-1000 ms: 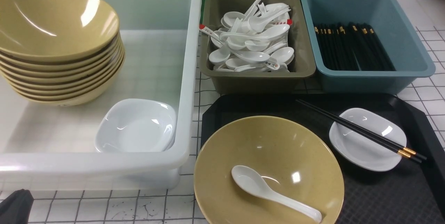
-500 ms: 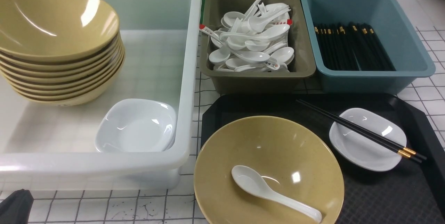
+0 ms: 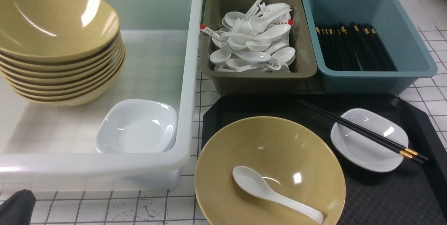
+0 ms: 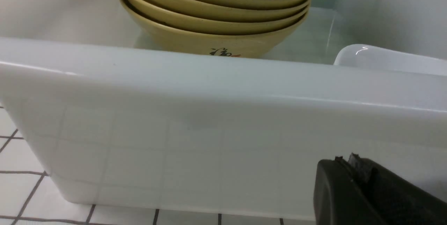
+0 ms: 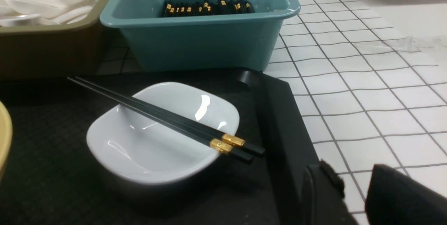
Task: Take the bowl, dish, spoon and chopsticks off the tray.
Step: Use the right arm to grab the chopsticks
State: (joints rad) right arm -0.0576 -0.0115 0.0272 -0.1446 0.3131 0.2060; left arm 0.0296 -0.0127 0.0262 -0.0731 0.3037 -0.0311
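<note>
The black tray [image 3: 391, 200] holds the tan bowl [image 3: 279, 148] at its near left, with the white spoon [image 3: 272, 193] lying inside it. At the tray's right the small white dish [image 3: 363, 148] [image 5: 146, 148] carries the black chopsticks [image 3: 363, 132] [image 5: 167, 118] across its rim. My left gripper [image 4: 345, 160] is shut and empty, low in front of the white tub's near wall; a dark bit of it shows at the front view's bottom left [image 3: 17, 207]. My right gripper [image 5: 352, 176] is open and empty, just off the tray's right rim, near the chopsticks' gold-banded ends.
A translucent white tub [image 3: 188, 78] on the left holds a stack of tan bowls [image 3: 59, 43] and a white dish [image 3: 138, 127]. Behind the tray stand an olive bin [image 3: 258, 78] of white spoons and a blue bin [image 3: 412, 54] of black chopsticks. The table has a grid pattern.
</note>
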